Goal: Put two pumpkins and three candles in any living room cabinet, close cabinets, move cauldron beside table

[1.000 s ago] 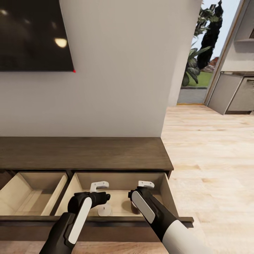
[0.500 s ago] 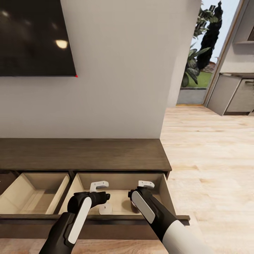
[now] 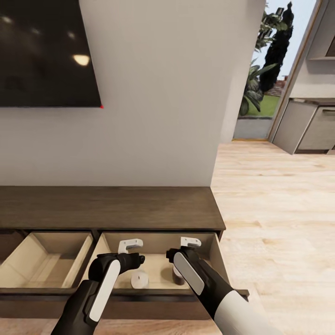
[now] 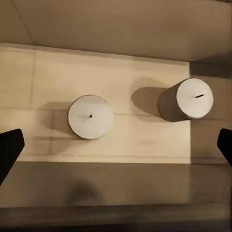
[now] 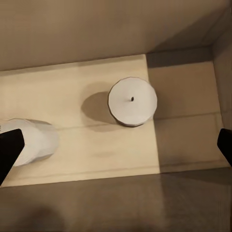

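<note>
Both arms hang over the right-hand open drawer of the cabinet (image 3: 111, 207), the left gripper (image 3: 130, 244) and the right gripper (image 3: 190, 242) side by side above its pale floor, nothing between their fingers. In each wrist view the dark fingertips (image 4: 9, 147) sit at opposite edges of the frame, so both grippers are spread wide.

Straight below the left gripper stands one candle (image 4: 91, 116), upright with free floor all round it. A second candle (image 4: 193, 98) stands well apart from the first, nearer the drawer's end wall and under the right gripper (image 5: 116, 145), where it shows as a white disc with a wick (image 5: 132, 101). The drawer front (image 3: 139, 293) runs just in front of both arms.

A second open drawer (image 3: 46, 260) lies beyond the left arm. Past the right arm, bare wood floor (image 3: 279, 209) runs on to a doorway. A dark screen (image 3: 46, 51) hangs on the wall above.
</note>
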Robot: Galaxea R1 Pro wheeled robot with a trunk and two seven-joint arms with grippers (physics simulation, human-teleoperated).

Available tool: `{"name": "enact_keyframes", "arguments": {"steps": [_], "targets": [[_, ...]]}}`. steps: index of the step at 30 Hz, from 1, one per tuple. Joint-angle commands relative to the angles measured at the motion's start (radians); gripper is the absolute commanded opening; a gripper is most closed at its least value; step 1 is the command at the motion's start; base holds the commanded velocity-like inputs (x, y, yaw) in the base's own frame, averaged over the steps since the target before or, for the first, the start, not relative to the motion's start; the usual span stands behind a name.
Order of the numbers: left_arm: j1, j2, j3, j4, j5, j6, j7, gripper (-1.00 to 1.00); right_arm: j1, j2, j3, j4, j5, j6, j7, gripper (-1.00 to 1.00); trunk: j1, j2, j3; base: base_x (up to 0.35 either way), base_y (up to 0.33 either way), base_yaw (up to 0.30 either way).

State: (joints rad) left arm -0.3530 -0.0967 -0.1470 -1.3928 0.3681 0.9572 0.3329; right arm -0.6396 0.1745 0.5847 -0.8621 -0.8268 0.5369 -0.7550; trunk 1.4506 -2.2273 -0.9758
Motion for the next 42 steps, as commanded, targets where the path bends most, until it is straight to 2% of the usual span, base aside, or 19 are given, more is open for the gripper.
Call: {"name": "enact_keyframes", "arguments": {"steps": [1,9,13,17,42], "targets": [[0.000,0.000,0.000,0.000,0.000,0.000,0.000,1.00,0.000,0.000,0.000,0.000,0.000,0.000,0.000,1.00,-0.004,0.007,0.003,0.000,0.000,0.000],[-0.003,0.005,0.007,0.000,-0.001,0.000,0.001,1.00,0.000,0.000,0.000,0.001,0.000,0.000,0.000,1.00,-0.035,0.063,0.028,0.000,0.000,0.000],[-0.010,0.005,0.042,0.000,-0.001,0.014,0.001,1.00,0.000,0.000,0.000,0.002,0.000,0.000,0.000,1.00,-0.050,0.091,0.041,0.000,0.000,0.000],[-0.012,0.005,0.056,0.000,-0.001,0.025,0.001,1.00,0.000,0.000,0.000,0.002,0.000,-0.001,0.000,1.00,-0.065,0.119,0.053,0.000,0.000,0.000],[-0.013,0.005,0.060,0.000,-0.001,0.026,0.001,1.00,0.000,0.000,-0.002,0.002,-0.008,-0.002,-0.001,1.00,-0.161,0.294,0.132,-0.045,0.000,0.000]]}}
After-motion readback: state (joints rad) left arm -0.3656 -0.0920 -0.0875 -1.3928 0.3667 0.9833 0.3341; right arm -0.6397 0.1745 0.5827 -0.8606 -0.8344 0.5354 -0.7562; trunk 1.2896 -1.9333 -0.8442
